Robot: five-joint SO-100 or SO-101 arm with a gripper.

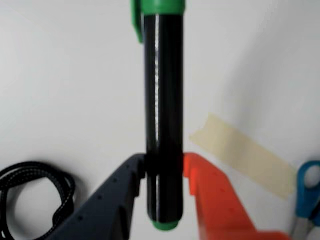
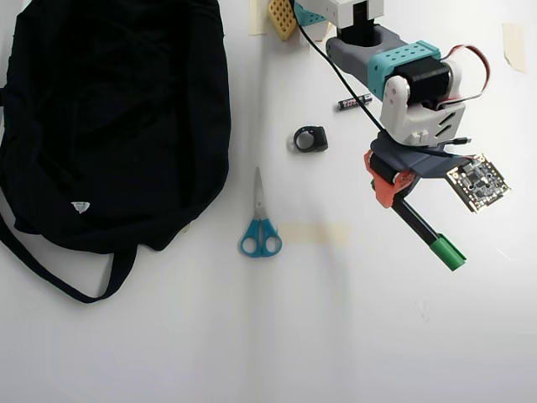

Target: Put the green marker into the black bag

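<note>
In the wrist view, the jaws clamp the green marker near its tip end. Overhead, the arm reaches from top center toward right; bare tabletop surrounds. The black bag fills upper left.

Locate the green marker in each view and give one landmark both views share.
Wrist view: the green marker stands vertical at centre, its lower barrel clamped in the gripper.
Overhead view: the marker lies diagonally at right, cap toward lower right, below the arm.
Shared landmark: the blue-handled scissors, beside the tape strip.
</note>
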